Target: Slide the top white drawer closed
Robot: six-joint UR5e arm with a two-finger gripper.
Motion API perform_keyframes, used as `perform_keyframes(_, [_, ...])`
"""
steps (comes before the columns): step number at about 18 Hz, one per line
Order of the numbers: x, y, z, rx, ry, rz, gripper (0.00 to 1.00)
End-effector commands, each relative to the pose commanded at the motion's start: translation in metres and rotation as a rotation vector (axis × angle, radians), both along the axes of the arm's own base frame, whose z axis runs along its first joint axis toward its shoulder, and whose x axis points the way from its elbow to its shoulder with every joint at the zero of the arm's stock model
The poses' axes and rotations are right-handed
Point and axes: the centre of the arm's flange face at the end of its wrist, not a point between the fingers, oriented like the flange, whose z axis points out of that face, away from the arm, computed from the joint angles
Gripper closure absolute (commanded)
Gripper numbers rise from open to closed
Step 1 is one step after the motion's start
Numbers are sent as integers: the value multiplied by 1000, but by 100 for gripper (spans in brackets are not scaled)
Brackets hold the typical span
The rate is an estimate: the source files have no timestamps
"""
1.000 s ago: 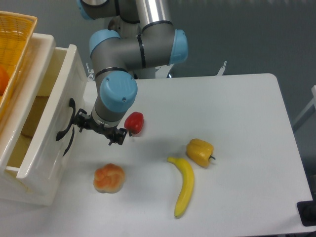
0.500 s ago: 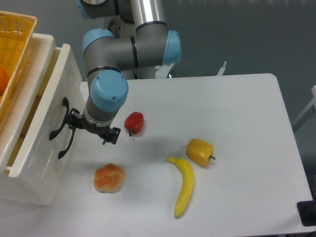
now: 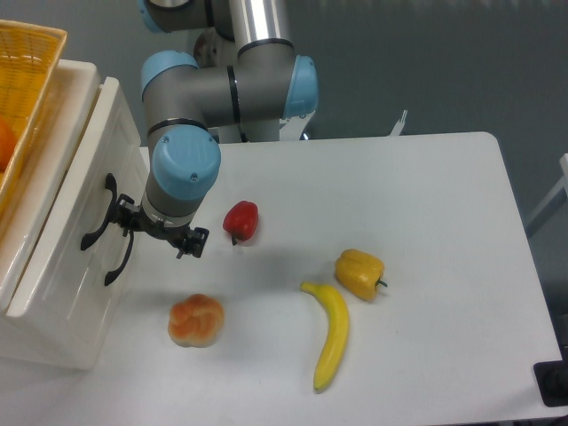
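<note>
The top white drawer is the upper one in the white cabinet at the left, and it stands only slightly out. Its black curved handle is on the front. My gripper hangs under the blue wrist and sits right against the drawer front, beside the handle. Its fingertips show below the wrist, and they are wide open. The lower drawer's black handle shows just below.
A yellow woven basket holding an orange fruit sits on the cabinet. On the table lie a red pepper, an orange pumpkin-like fruit, a banana and a yellow pepper.
My gripper has moved left against the drawer front, and the top drawer has slid left into the cabinet. Its open inside, wide a second ago, is now nearly covered.
</note>
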Motion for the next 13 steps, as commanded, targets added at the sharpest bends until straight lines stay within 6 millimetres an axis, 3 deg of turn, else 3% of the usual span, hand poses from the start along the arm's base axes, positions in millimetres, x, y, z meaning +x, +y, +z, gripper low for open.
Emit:
perform_keyframes(8, [-11,-1,5,11,13,1,0])
perform_keyframes(13, [-87,-24,28,55,89,13,0])
